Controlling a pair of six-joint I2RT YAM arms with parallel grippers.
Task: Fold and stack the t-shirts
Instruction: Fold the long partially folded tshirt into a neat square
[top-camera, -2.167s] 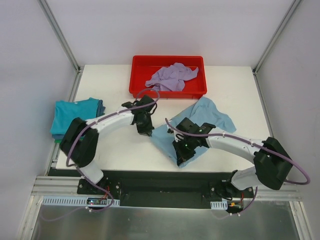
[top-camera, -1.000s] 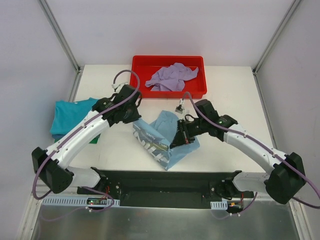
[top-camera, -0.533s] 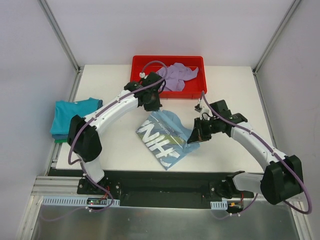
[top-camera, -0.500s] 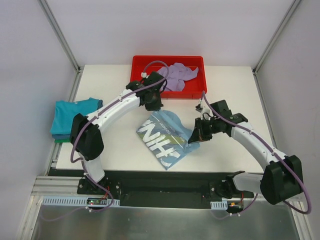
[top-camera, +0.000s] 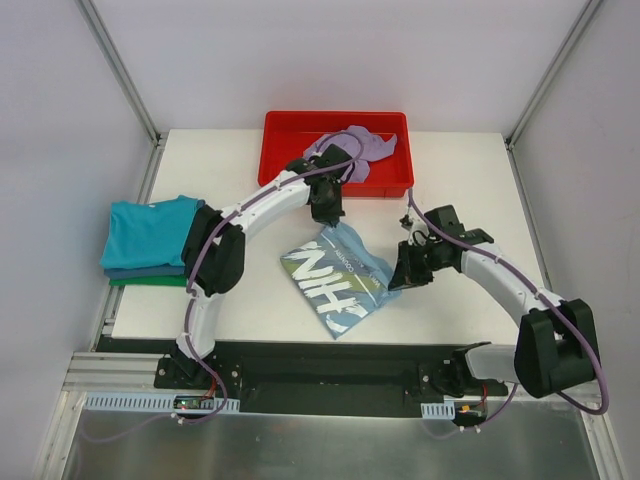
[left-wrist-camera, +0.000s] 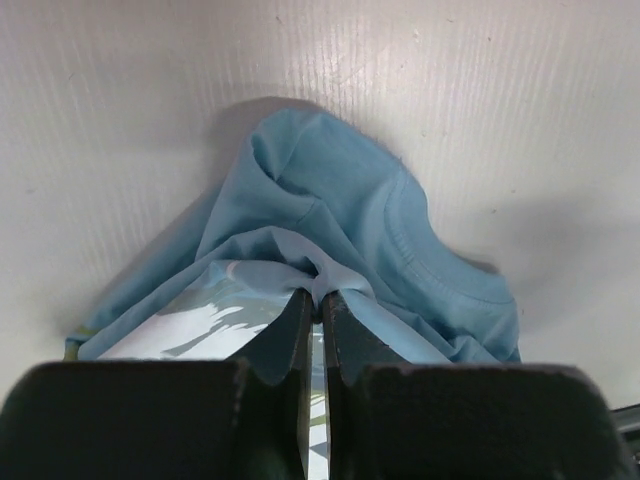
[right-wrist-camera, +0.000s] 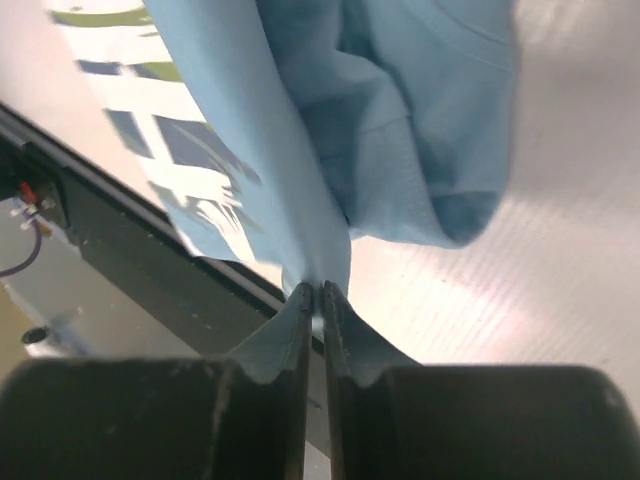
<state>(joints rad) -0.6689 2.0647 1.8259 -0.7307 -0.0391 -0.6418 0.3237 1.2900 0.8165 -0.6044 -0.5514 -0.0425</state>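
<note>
**Both claws pinching the blue shirt over the table**

I am gripping the blue shirt (top-camera: 335, 282) with both claws near the middle of the table (top-camera: 470, 180). The left claw (top-camera: 329, 216) is closed on the shirt's far edge, just in front of the red tray (top-camera: 300, 117). In its wrist view the two fingers are pressing together on a bunched fold, with the collar lying beyond them. The right claw (top-camera: 404, 278) is closed on the shirt's right edge, and its fingers are meeting on a thin fold of cloth. White lettering is showing on the shirt's near left part, which is resting on the table. A lavender shirt (top-camera: 372, 148) is lying crumpled in the tray. At the table's left edge a teal shirt (top-camera: 150, 228) is sitting folded on top of a stack, and a green shirt (top-camera: 150, 281) is peeking out at the bottom.
</note>
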